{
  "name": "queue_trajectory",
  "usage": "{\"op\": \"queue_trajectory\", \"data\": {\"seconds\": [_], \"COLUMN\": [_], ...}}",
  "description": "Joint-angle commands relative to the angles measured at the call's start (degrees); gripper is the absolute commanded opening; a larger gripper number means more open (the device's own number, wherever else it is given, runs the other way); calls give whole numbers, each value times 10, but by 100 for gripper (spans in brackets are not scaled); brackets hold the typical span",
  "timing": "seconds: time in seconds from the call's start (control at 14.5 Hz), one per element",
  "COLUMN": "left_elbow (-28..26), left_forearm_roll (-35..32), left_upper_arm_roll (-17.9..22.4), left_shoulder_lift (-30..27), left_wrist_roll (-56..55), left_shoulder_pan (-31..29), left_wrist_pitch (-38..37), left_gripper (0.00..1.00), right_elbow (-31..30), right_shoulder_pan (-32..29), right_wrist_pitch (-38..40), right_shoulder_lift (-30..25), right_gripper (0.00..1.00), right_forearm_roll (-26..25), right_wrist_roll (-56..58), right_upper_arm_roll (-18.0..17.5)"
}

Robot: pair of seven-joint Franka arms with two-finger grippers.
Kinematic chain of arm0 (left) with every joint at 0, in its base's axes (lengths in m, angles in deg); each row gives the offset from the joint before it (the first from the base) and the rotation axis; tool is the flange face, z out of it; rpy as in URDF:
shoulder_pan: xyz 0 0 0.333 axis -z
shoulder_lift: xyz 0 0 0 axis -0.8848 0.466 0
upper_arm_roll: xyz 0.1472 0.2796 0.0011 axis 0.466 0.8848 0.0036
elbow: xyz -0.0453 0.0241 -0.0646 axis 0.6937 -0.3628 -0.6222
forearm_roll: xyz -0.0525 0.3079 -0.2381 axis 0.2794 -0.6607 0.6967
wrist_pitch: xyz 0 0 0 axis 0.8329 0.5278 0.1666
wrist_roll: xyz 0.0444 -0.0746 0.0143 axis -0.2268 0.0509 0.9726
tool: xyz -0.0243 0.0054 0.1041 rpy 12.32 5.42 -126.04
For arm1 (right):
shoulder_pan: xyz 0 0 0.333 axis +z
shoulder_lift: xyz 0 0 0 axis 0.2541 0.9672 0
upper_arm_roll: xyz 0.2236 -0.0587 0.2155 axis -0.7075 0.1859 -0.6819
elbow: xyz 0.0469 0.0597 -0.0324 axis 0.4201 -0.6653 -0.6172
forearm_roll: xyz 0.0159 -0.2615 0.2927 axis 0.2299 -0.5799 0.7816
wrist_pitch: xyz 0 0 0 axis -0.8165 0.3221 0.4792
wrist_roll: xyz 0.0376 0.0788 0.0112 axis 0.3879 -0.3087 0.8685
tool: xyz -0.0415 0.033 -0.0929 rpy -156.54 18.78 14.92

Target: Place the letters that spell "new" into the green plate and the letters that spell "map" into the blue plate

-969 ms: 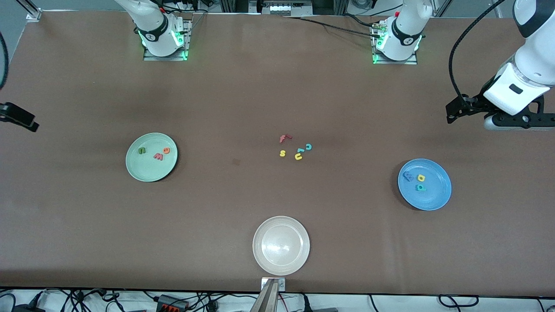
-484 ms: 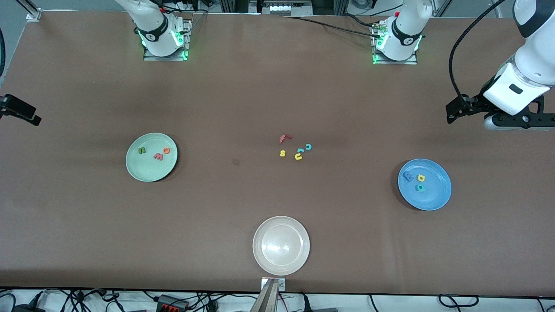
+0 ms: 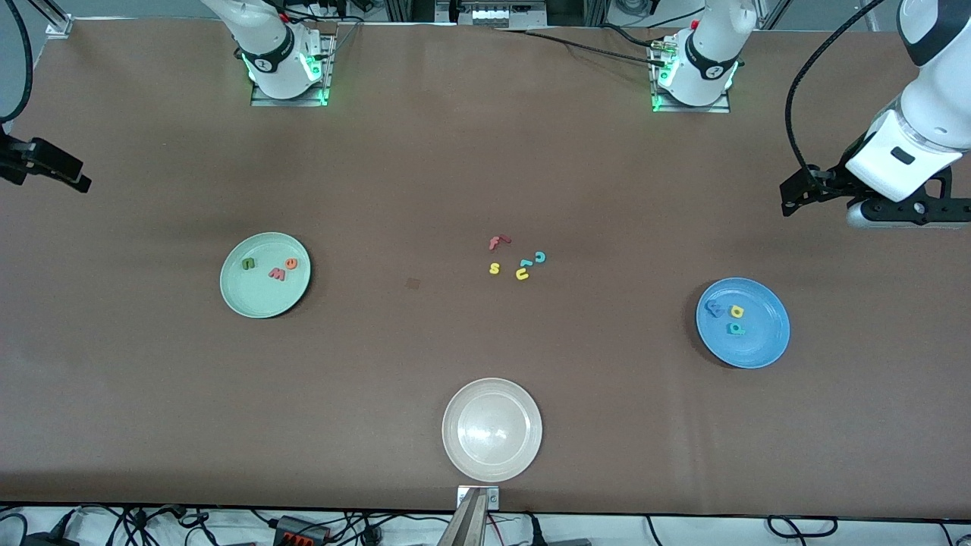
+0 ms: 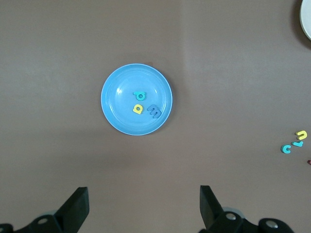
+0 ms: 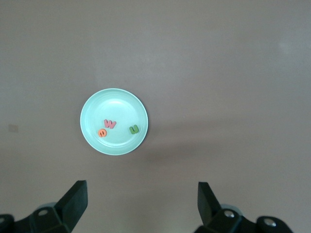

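Wrist views show both jaw pairs spread wide, empty. Left gripper point(image 4: 144, 208) over table by blue plate point(image 4: 116, 116), three letters inside; right gripper point(image 5: 141, 206) by green plate point(image 5: 121, 145), three. Five strays point(image 3: 518, 260) only fully seen from front.

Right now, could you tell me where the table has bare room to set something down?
Bare stretches lie between the green plate and the loose letters, and between those letters and the blue plate. The beige plate is empty. Crowded only around the loose letters.

Robotics lab: two Franka arm bases point(image 3: 284, 64) bolted to a brown-covered table point(image 3: 425, 152), aluminium framing, loose cables point(image 3: 318, 527) along the edge.
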Motion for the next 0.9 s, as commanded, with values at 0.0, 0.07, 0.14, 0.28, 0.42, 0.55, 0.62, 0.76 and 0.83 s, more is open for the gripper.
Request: {"op": "queue_trajectory", "data": {"seconds": [0.0,0.07,0.14,0.28,0.42,0.55,0.62,0.76,0.83], "left_elbow": [15,15,15,15,15,15,15,16,16], "left_forearm_roll": [9,9,9,9,9,10,10,10,10], "left_upper_arm_roll": [2,2,2,1,1,1,1,1,1], "left_shoulder_lift": [5,5,5,5,5,5,5,5,5], "left_wrist_roll": [13,13,13,13,13,13,13,13,13], "left_shoulder_pan": [1,1,1,1,1,1,1,0,1], "left_wrist_pitch": [-12,-12,-12,-12,-13,-13,-13,-12,-13], "left_gripper": [100,100,100,100,100,100,100,100,100], "right_elbow": [-33,-33,-33,-33,-34,-34,-34,-34,-37], "right_shoulder_pan": [-2,-2,-2,-2,-3,-3,-3,-4,-4], "right_wrist_pitch": [-12,-12,-11,-10,-10,-9,-8,-9,-9], "right_shoulder_lift": [-26,-26,-26,-26,-25,-25,-25,-23,-23], "right_gripper": [100,100,100,100,100,100,100,100,100], "right_forearm_roll": [-9,-15,-17,-18,-18,-18,-18,-18,-18], "right_wrist_roll": [9,10,13,15,15,15,15,15,15], "right_upper_arm_roll": [-3,-3,-3,-3,-3,-2,-2,-2,-2]}}
